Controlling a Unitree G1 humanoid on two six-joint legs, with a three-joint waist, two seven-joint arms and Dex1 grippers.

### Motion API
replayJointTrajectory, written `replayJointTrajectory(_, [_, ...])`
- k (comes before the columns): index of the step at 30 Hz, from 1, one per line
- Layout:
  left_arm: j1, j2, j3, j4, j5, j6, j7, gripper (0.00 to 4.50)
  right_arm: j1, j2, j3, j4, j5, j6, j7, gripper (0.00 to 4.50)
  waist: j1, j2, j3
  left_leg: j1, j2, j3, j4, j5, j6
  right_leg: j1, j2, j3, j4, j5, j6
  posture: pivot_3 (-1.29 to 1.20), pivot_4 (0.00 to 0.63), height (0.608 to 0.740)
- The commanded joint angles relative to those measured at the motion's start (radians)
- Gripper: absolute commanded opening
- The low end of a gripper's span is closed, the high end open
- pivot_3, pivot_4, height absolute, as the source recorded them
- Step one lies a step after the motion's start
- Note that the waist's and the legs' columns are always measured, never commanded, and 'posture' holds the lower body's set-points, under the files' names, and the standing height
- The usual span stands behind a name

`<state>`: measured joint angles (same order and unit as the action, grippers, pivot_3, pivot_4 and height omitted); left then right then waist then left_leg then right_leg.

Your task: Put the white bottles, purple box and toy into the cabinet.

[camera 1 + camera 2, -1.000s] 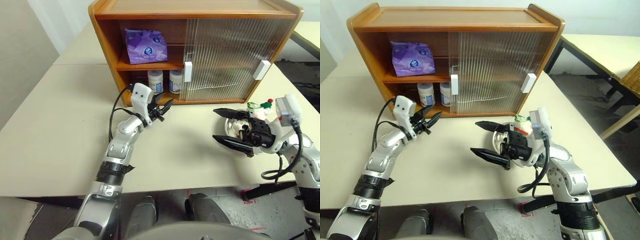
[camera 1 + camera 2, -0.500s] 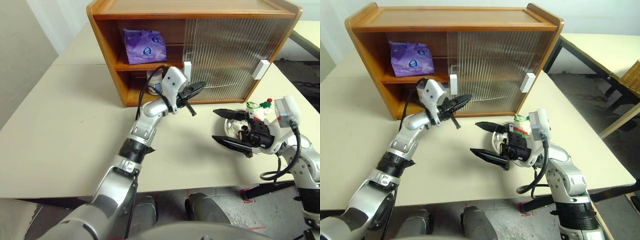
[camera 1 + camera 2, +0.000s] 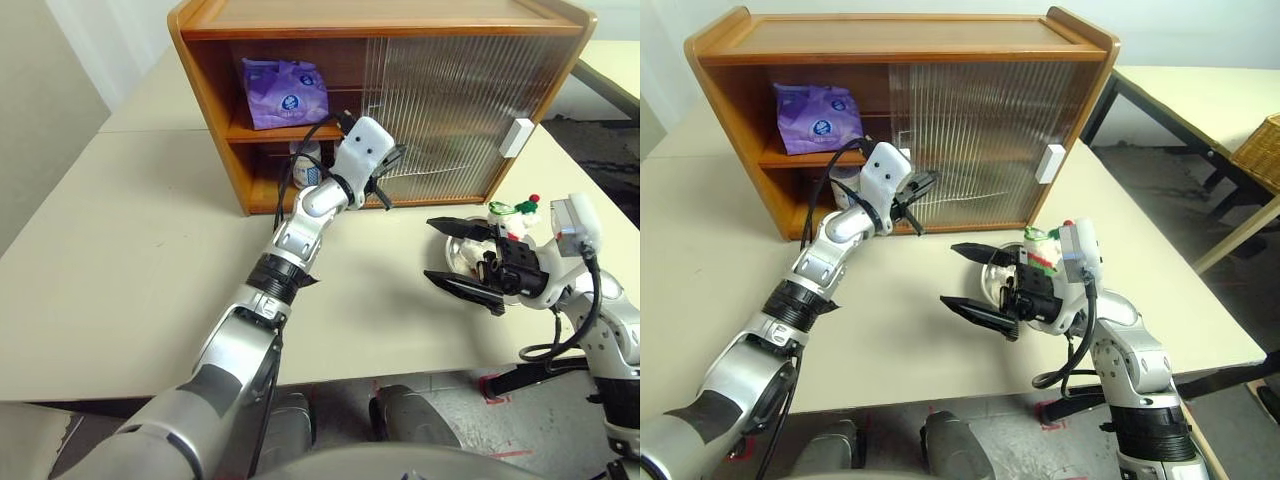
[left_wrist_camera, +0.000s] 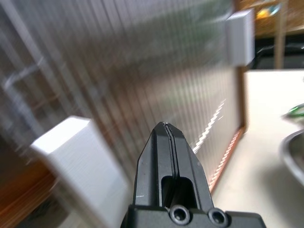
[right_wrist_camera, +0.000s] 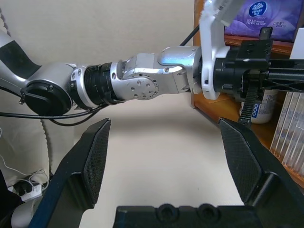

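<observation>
Since a second ago the left gripper [image 3: 920, 186] has swung up from the table [image 3: 120, 250] in front of the open left bay to the ribbed sliding door [image 3: 450, 100], and its fingers, slightly apart then, are now pressed together with nothing between them, tips beside the door's white handle [image 4: 83, 161]. The right gripper [image 3: 462, 256] has not moved; it hangs with its jaws wide apart and empty just in front of a steel bowl [image 3: 462, 255]. The task looks mostly done: the purple box [image 3: 284, 92] lies on the upper shelf of the cabinet [image 3: 200, 60], and one white bottle [image 3: 307, 165] is visible on the lower shelf behind the left arm; a second bottle cannot be made out there now. The toy [image 3: 512, 216], white with a red and green hat, sits by the bowl on the table, outside the cabinet, so it is what remains. The left wrist view shows the closed fingertips close against the ribbed door and handle, with a second handle [image 4: 241, 37] further along, which the head views also show. The right wrist view shows the left arm side on, with the bottle and box behind it.
</observation>
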<state>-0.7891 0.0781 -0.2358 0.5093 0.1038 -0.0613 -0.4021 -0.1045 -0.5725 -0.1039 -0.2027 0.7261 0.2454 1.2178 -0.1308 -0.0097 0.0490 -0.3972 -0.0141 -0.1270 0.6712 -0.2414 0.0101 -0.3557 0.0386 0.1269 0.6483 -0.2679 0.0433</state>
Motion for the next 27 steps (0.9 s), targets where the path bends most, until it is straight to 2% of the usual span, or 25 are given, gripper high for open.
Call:
replayJointTrajectory(1, [-0.016, -0.01, 0.027, -0.006, 0.0, 0.082, 0.036, 0.03, 0.004, -0.008, 0.001, 0.005, -0.02, -0.008, 0.005, 4.5, 0.0, 0.0, 0.0, 0.0, 0.0, 0.0, 0.0, 0.0, 0.0, 0.0, 0.0, 0.0, 0.0, 0.0, 0.0, -0.24, 0.041, 0.74])
replayJointTrajectory(16, [0.055, -0.009, 0.095, -0.186, -0.061, 0.198, 0.093, 0.03, -0.015, -0.012, 0.003, -0.001, -0.014, 0.005, 0.001, 4.5, -0.016, 0.0, 0.0, 0.0, 0.0, 0.001, 0.004, 0.001, 0.001, 0.001, 0.001, 0.0, 0.0, 0.002, 0.0, -0.23, 0.034, 0.74])
replayJointTrajectory(27, [0.105, 0.072, 0.172, -0.253, -0.087, 0.268, 0.141, 0.03, -0.022, -0.015, 0.005, -0.002, -0.012, 0.011, 0.001, 4.5, -0.029, 0.0, 0.0, 0.008, 0.0, 0.001, 0.005, 0.001, 0.0, 0.005, 0.001, 0.0, 0.001, 0.005, -0.005, -0.21, 0.038, 0.74])
